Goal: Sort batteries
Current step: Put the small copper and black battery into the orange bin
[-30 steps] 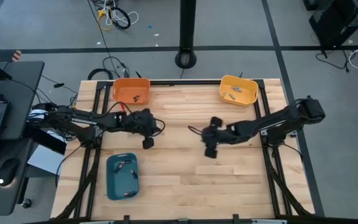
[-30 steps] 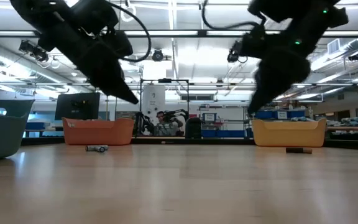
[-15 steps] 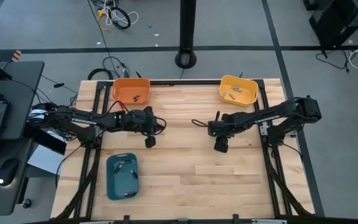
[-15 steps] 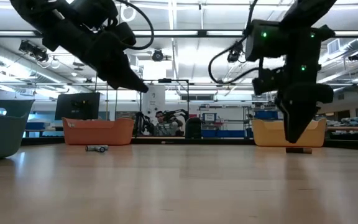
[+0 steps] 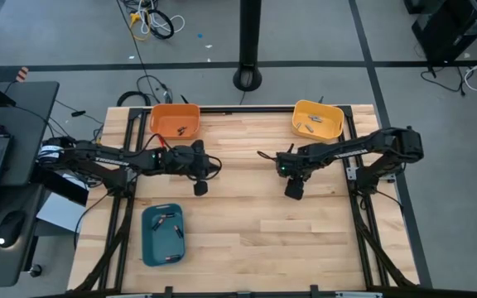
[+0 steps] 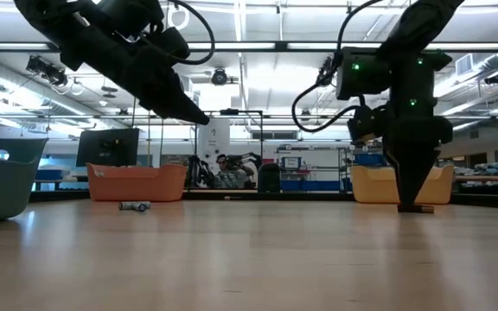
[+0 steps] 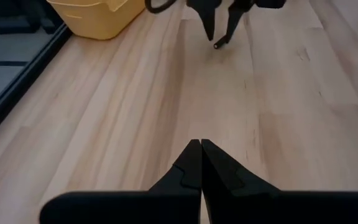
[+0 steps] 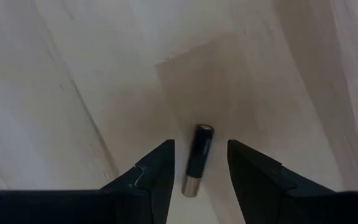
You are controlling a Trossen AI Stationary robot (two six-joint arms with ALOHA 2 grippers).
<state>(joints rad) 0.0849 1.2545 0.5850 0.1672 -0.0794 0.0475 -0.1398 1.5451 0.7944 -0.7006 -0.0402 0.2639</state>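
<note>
A small dark battery with a copper-coloured end point(image 8: 197, 160) lies flat on the wooden table point(image 5: 238, 223). My right gripper point(image 8: 201, 144) points straight down over it, open, with one finger on each side and a gap to both. The low view shows that battery point(image 6: 417, 208) under the right gripper point(image 6: 409, 200). My left gripper point(image 7: 199, 145) is shut and empty, hanging above the table left of centre point(image 5: 199, 189). Another battery point(image 6: 134, 206) lies on the table in front of the orange tray point(image 6: 137, 183).
An orange tray point(image 5: 175, 121) stands at the far left and a yellow tray point(image 5: 318, 120) at the far right. A teal tray point(image 5: 163, 234) sits near left. Each holds a few batteries. Bare wood lies between the arms and along the near edge.
My right gripper has gone toward the table's right edge and sunk toward the table. It has tipped from a slant to pointing straight down over the battery. My left gripper has tipped its fingertips a little upward.
</note>
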